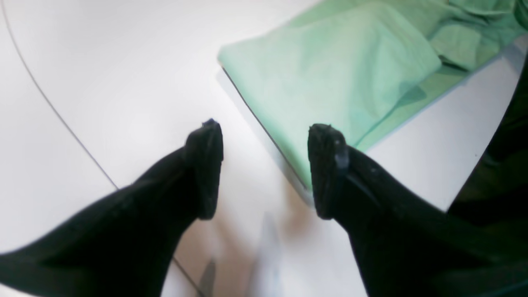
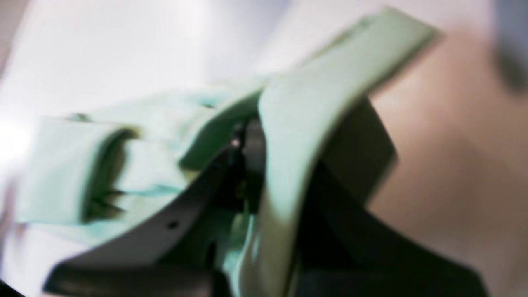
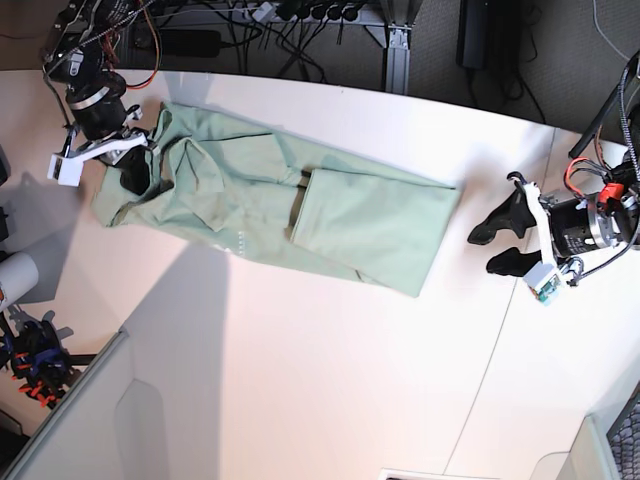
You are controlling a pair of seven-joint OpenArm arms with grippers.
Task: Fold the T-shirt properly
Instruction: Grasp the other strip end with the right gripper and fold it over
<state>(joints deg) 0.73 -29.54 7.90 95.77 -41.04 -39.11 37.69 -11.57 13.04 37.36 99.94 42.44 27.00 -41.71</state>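
The pale mint-green T-shirt lies stretched across the white table from upper left to centre right, with one part folded over at its right end. My right gripper is shut on the shirt's left end. The blurred right wrist view shows cloth draped over and pinched between the dark fingers. My left gripper is open and empty, just off the shirt's right edge. In the left wrist view its fingers straddle bare table beside the folded cloth.
Cables and a power strip run behind the table's far edge. A white cylinder and orange-black clamps sit off the left side. A grey panel stands at the bottom left. A thin seam crosses the tabletop.
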